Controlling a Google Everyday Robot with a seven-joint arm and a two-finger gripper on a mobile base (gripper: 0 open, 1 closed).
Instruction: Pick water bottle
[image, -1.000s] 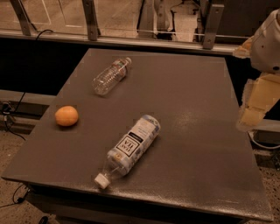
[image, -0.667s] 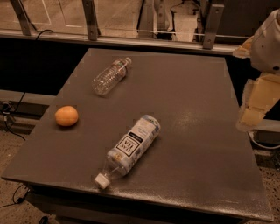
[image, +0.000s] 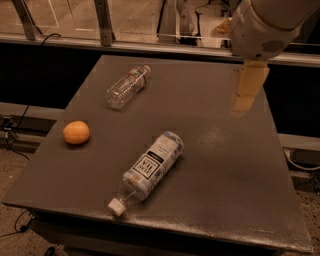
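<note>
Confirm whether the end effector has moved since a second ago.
Yes. The end effector shifted left, from the table's right edge to above its right side.

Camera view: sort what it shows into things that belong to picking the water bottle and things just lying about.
For the job:
- water bottle, on its side at the far left of the table
- gripper, hanging above the table's far right, well apart from it

Lying about:
- tea bottle, on its side near the front
- orange, by the left edge
</note>
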